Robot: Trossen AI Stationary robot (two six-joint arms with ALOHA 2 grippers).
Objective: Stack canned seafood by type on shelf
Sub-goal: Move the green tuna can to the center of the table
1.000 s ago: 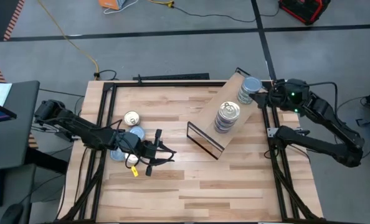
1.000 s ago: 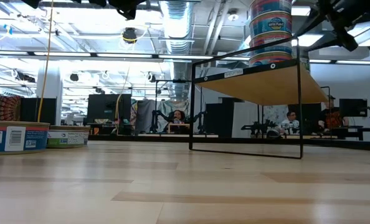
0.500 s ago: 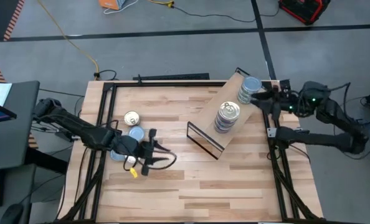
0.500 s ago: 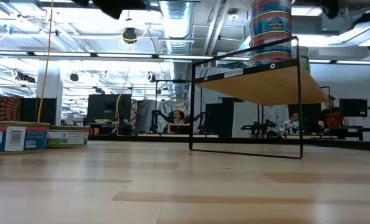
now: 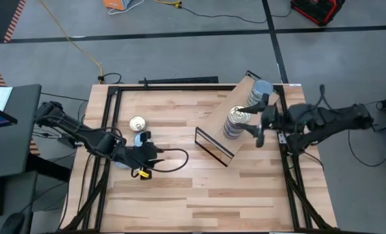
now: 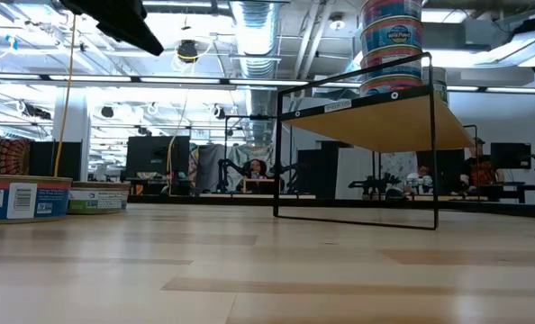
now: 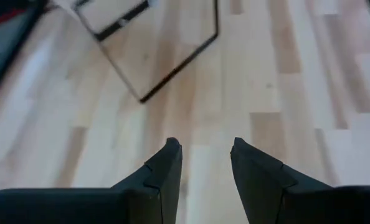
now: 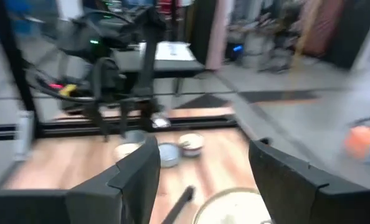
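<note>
Left gripper (image 7: 202, 163): hung over bare table, fingers (image 7: 166, 168) apart with nothing between them; in the high view (image 5: 153, 153) it sat just beside the loose tins on the table's left part.
Table (image 5: 180, 195): light wood boards, bare along the near edge.
Loose tins: one gold-lidded tin (image 5: 137, 123) stood alone on the table's left part; a blue-lidded tin (image 5: 140, 138) lay close by it, partly under the left arm. In the low view two tins (image 6: 24, 198) rested on the table at the far left.
Shelf (image 5: 214, 127): stood at an angle on the table's right part, board raised on its black frame.
Gold stack (image 5: 237, 121): several tins piled on the shelf's middle.
Blue stack (image 5: 260, 91): tins piled at the shelf's far end, apart from the gold stack.
Right gripper (image 5: 259, 123): just beside the gold stack, at the shelf's right edge; fingers (image 8: 138, 177) spread wide, holding nothing, a gold lid (image 8: 232, 208) showing below them.
</note>
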